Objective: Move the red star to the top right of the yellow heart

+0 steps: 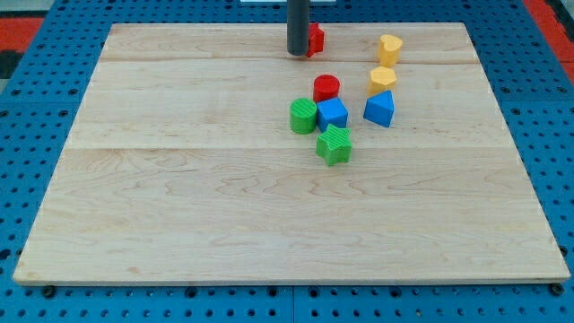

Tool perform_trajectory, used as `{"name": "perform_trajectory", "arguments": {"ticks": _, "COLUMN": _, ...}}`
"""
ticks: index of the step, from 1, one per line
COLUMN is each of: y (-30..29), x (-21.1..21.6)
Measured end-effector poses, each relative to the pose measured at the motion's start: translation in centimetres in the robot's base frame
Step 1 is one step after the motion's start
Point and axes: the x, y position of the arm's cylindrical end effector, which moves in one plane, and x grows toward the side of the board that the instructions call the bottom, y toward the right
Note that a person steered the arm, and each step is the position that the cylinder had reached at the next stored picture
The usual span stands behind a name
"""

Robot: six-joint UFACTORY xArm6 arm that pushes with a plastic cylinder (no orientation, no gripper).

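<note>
The red star (315, 38) lies near the view's top edge of the wooden board, partly hidden behind my rod. My tip (297, 54) rests on the board right at the star's left side and seems to touch it. A yellow block that looks like the heart (389, 47) lies to the right of the star, at about the same height in the view. A second yellow block (382, 80) sits just below the first; its shape is unclear.
A red cylinder (326, 88), a green cylinder (303, 116), a blue cube (333, 114), a blue wedge-like block (379, 109) and a green star (334, 144) cluster below the star. The board (179, 206) lies on a blue perforated surface.
</note>
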Motion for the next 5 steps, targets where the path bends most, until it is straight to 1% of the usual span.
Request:
{"name": "perform_trajectory", "arguments": {"ticks": 1, "y": -2.8, "x": -0.7}}
{"name": "perform_trajectory", "arguments": {"ticks": 2, "y": -3.8, "x": -2.3}}
{"name": "perform_trajectory", "arguments": {"ticks": 3, "y": 2.6, "x": -2.8}}
{"name": "perform_trajectory", "arguments": {"ticks": 4, "y": 5.0, "x": -2.8}}
{"name": "perform_trajectory", "arguments": {"ticks": 5, "y": 4.6, "x": -2.9}}
